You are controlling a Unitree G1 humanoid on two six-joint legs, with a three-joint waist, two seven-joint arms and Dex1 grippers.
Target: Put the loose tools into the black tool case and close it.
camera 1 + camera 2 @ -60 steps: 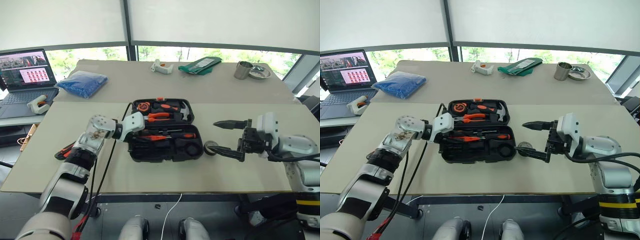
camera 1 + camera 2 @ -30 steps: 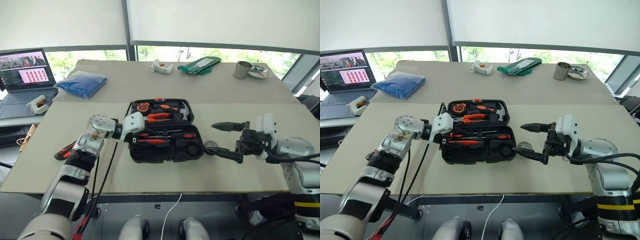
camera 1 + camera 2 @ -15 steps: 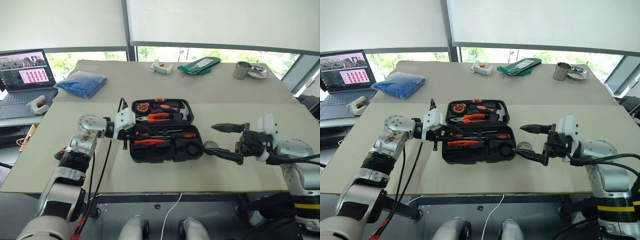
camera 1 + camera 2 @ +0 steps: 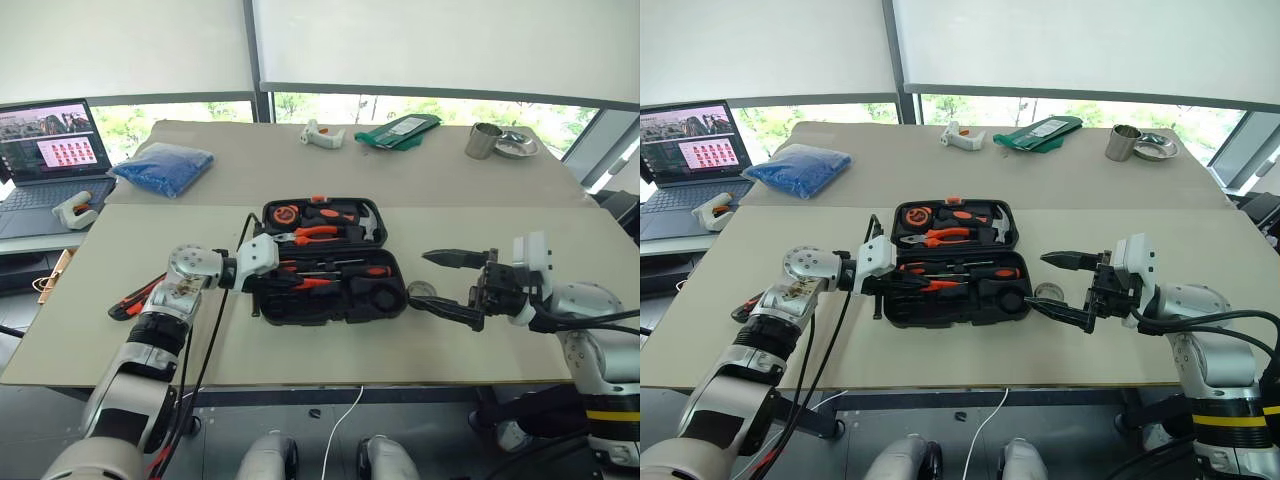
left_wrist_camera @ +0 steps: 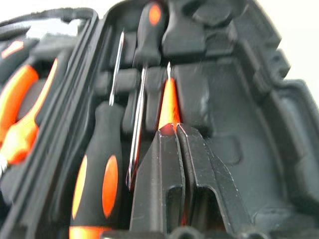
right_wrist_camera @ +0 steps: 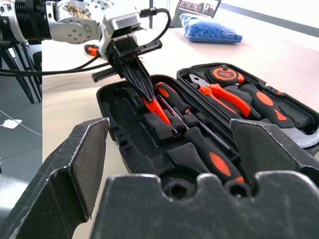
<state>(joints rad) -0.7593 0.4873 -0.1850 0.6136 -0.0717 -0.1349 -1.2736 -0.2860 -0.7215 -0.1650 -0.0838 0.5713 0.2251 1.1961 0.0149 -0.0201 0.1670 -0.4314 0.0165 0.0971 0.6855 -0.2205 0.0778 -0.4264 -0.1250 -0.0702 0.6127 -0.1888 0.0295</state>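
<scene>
Pinching shut, the left gripper [image 5: 175, 130] now seemingly clamps the orange tester pen [image 5: 168, 104] inside the black tool case [image 4: 330, 303]; right gripper [image 4: 446, 283] beside it, jaws spread.

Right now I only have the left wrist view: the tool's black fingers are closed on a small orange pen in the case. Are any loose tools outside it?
Observer: Yes. An orange-and-black utility knife lies on the beige table, well left of the black moulded-plastic tool case.
Operator: Anything else?
Observer: A small grey tape roll sits on the table just right of the case.
Operator: Where is the right tool?
Observer: The right tool hangs open right beside that roll.
</scene>
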